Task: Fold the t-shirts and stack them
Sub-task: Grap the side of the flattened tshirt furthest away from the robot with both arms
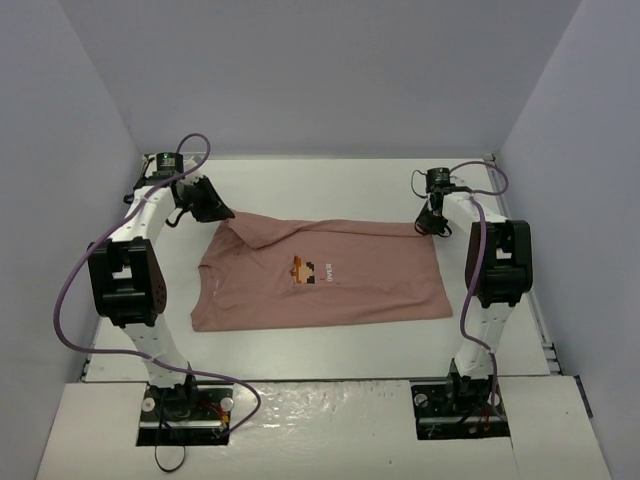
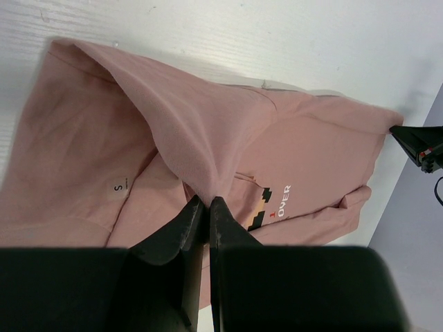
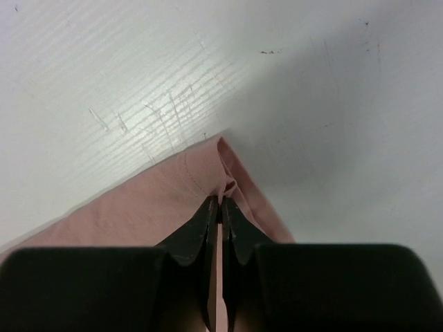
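The salmon-pink t-shirt [image 1: 320, 275] lies spread across the white table, its pixel graphic and small text [image 1: 313, 270] facing up. My left gripper [image 1: 222, 213] is shut on a raised fold of the t-shirt at its far left corner; in the left wrist view the cloth [image 2: 173, 149] rises into the gripper [image 2: 203, 202], with the size label [image 2: 120, 187] showing. My right gripper [image 1: 428, 226] is shut on the t-shirt's far right corner; in the right wrist view the hem corner [image 3: 187, 183] is pinched between the gripper's tips [image 3: 221, 202].
Grey walls close in the white table [image 1: 330, 185] on the left, back and right. A purple cable [image 1: 190, 150] loops over the left arm. The right arm's gripper shows at the edge of the left wrist view [image 2: 422, 145].
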Tool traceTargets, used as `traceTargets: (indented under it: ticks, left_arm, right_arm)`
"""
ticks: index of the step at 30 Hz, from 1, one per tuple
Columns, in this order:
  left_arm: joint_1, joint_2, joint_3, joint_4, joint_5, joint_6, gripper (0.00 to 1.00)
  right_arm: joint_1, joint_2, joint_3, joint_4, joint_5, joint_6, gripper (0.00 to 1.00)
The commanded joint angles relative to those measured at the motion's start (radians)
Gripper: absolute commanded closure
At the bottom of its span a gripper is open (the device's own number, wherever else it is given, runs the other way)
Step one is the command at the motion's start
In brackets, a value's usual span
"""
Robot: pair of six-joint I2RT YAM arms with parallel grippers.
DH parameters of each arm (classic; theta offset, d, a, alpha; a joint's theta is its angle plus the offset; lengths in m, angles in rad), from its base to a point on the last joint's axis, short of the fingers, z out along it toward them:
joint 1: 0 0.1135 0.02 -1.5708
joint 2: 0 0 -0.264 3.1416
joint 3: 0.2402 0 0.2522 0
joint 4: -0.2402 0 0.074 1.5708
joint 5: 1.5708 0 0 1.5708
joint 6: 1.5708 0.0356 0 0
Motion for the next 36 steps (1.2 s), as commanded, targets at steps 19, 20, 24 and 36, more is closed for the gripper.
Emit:
traceTargets:
  ticks: [19,20,24,36]
  left_arm:
    - [-0.003,-0.24,-0.039,-0.119,0.043,-0.055,1.0]
    - [-0.003,-0.26,-0.065,-0.119,0.048,-0.062,1.0]
    - [-0.003,-0.348,-0.134,-0.117,0.063,-0.087,1.0]
    - [0.0,-0.559,-0.293,-0.117,0.066,-0.177,1.0]
  right_arm:
    - [-0.005,-0.234,0.007,-0.105,-0.045,-0.039,1.0]
    - [-0.005,-0.259,-0.013,-0.111,-0.048,-0.038,1.0]
    - [-0.006,-0.313,-0.058,-0.129,-0.059,-0.036,1.0]
    - [-0.02,-0.36,-0.151,-0.145,-0.055,-0.052,1.0]
